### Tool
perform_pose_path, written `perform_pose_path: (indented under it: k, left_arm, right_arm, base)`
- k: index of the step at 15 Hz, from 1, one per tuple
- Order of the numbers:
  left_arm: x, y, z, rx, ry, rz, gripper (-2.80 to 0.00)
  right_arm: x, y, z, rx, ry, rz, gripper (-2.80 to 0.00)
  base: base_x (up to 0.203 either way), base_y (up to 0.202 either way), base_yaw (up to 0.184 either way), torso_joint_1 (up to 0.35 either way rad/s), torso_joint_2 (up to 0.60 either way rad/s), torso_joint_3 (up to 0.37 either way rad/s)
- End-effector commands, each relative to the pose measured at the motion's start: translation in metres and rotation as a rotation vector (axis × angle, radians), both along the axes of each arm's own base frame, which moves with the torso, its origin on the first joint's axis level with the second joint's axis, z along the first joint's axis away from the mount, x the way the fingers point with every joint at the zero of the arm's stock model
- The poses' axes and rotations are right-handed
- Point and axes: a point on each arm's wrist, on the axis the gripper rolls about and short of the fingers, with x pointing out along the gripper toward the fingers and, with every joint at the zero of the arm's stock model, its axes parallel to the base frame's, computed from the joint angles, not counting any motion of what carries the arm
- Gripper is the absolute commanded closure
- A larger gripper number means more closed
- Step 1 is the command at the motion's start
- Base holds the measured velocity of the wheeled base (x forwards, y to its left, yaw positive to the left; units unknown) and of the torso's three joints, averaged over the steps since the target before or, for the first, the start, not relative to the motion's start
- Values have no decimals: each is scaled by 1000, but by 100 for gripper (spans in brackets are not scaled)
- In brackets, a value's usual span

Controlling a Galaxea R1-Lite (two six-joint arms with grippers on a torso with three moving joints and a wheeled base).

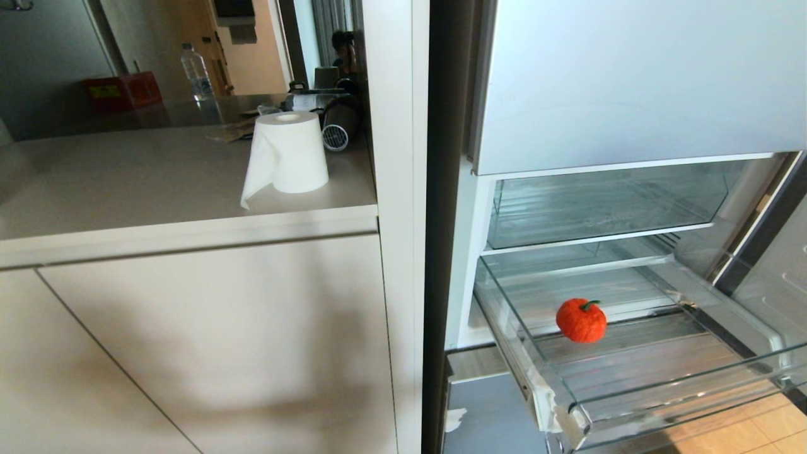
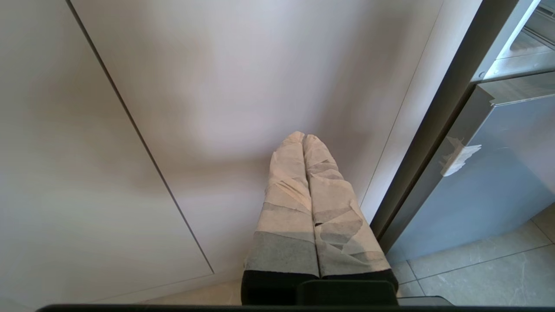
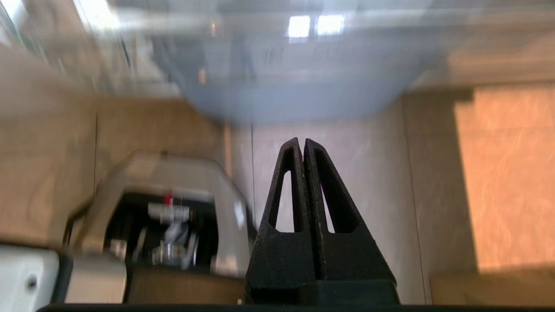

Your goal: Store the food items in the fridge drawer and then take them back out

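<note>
Daylight is brightening the scene evenly; soft shadows are falling across the cabinet door (image 1: 208, 353), reflections are glinting on the fridge drawer (image 1: 662, 378), and motion blur is smearing the right wrist view.

I see a fuzzy, matt orange-red fruit (image 1: 580, 321) lying in a clear, glossy plastic drawer (image 1: 687, 384) with a ribbed bottom and torn white tape (image 1: 555, 413) at its corner. My left hand (image 2: 303, 138) is wrapped in creased, cloth-like tape, my right hand (image 3: 301, 143) is grainy black plastic, and a soft paper roll (image 1: 289, 153) stands on the smooth matt desk (image 1: 126, 183).
</note>
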Motion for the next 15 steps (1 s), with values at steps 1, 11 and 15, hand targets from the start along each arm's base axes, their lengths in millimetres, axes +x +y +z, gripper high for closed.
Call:
perform_pose_path:
  k: [1, 11, 15]
  left_arm:
    - [0, 0, 0, 0, 1, 1, 0]
    - [0, 0, 0, 0, 1, 1, 0]
    - [0, 0, 0, 0, 1, 1, 0]
  right_arm:
    - [5, 1, -4, -8, 68, 10, 0]
    - [112, 23, -39, -15, 214, 59, 0]
    - [61, 14, -37, 1, 104, 67, 0]
  base:
    - [0, 0, 0, 0, 0, 0]
    - [0, 0, 0, 0, 0, 0]
    - [0, 0, 0, 0, 0, 0]
